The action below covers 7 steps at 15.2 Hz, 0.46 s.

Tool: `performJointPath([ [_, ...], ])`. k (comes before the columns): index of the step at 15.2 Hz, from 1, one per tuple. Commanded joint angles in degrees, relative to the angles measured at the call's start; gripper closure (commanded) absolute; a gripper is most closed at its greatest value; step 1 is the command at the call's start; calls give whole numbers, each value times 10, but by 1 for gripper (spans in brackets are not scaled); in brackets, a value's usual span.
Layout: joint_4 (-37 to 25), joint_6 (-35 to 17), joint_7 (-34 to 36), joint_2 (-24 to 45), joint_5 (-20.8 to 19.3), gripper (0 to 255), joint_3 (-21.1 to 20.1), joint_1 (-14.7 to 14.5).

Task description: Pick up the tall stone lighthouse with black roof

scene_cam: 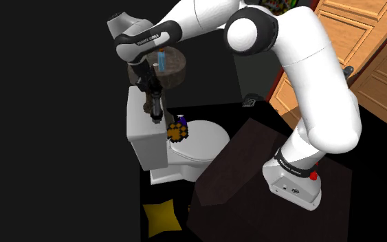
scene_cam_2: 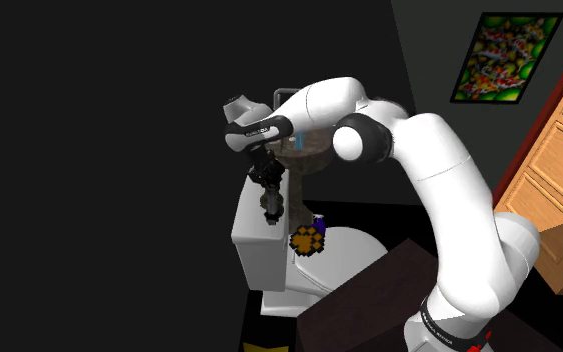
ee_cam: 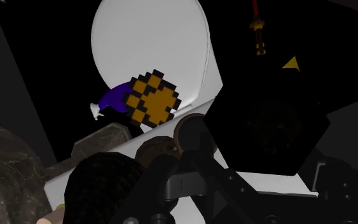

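Gripper (scene_cam: 152, 93) points straight down over the white toilet tank (scene_cam: 144, 141). The lighthouse (scene_cam: 156, 110) is directly under it, a dark upright column in line with the hand. Can't tell how far open the gripper is or whether it has hold of anything, since the wrist view is a clutter of black parts there. Also can't tell if the lighthouse base rests on the tank top or hangs just clear of it. Risks, as judgement: it's a tall narrow thing, so if the hold is off-centre or only near the roof end, a lift could tilt it and let it slip out. It would then drop onto the tank or go over the edge to the floor. If it isn't gripped yet, a sideways nudge on the way down could topple it. Orange-and-black chequered thing (scene_cam: 178, 130) and a blue item (scene_cam: 182, 119) sit just beside the gripper on the toilet lid (scene_cam: 205, 137) side, and a swinging lighthouse could knock them. Brown stone-look bowl (scene_cam: 174, 65) sits behind the hand, so pulling back instead of straight up risks a bump there.
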<state>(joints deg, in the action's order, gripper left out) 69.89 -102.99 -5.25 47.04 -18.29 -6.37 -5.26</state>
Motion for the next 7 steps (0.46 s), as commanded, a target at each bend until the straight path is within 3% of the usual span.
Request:
performJointPath([
  [1, -3, 10, -2, -7, 1, 255, -1, 0],
  [7, -15, 33, -8, -19, 3, 255, -2, -1],
])
